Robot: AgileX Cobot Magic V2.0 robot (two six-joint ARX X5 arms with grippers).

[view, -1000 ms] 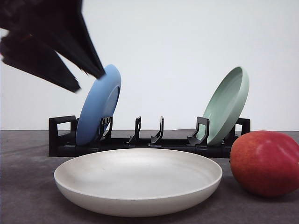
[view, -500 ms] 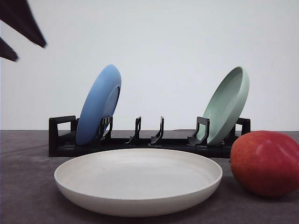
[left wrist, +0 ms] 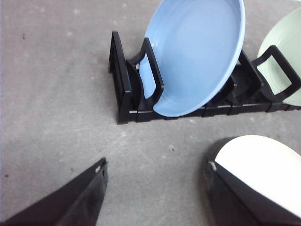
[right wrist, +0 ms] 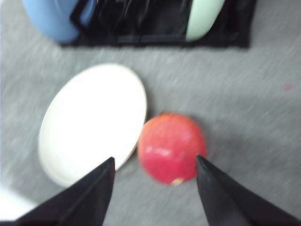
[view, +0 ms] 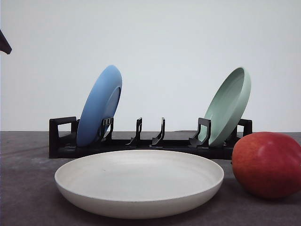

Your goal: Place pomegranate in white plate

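On the bench (view: 28, 197), seen from the front, the white plate (view: 139, 182) lay flat and bare, with the pomegranate (view: 266, 164) just to its right, near the rim, so the carry looked short. Behind them a black rack (view: 150, 141) held a blue plate (view: 99, 106) and a green plate (view: 229, 106) leaning on edge, out of the way. The bench top was dark grey and matte; the wall behind was plain white.

From the left wrist, the left gripper (left wrist: 155, 188) hung wide open and empty over bare bench between the rack and the white plate's rim.

From the right wrist, blurred, the right gripper (right wrist: 155, 188) was spread wide, holding nothing, above the pomegranate, which sat between the fingers' line, seemingly lined up for a grasp not yet made.
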